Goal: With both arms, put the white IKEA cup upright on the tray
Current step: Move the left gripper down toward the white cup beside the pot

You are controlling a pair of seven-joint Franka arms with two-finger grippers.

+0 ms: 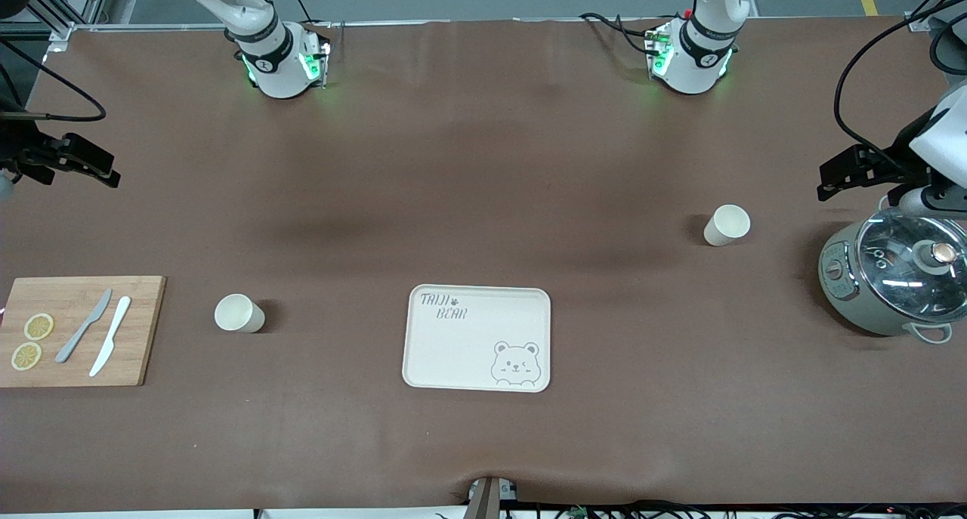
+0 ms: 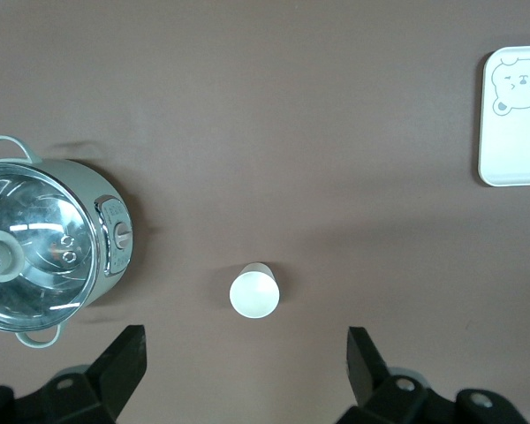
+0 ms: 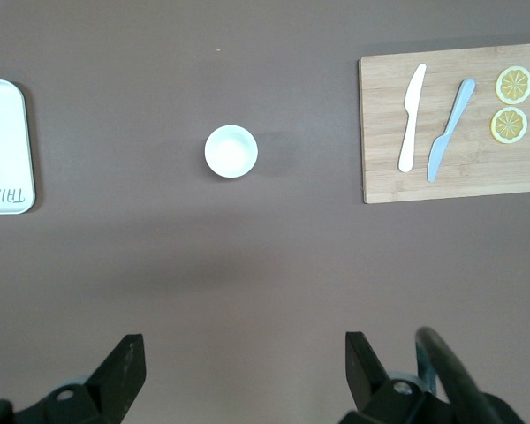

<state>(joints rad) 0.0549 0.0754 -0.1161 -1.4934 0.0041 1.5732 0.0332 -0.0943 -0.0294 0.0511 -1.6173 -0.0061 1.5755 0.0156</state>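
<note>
Both grippers hang wide open and empty at the table's two ends: the left gripper above the brown mat beside a grey-green electric cooking pot with a glass lid, the right gripper over bare mat, farther from the front camera than a bamboo cutting board. Two white paper-like cups stand upright on the mat. One cup sits toward the left arm's end, near the pot but apart from it; the other cup sits toward the right arm's end, between the board and the flat cream rectangular tray with a bear drawing. The tray lies mid-table, nothing on it, with open mat on every side. On the board rest a grey knife, a white knife and two lemon slices.
</note>
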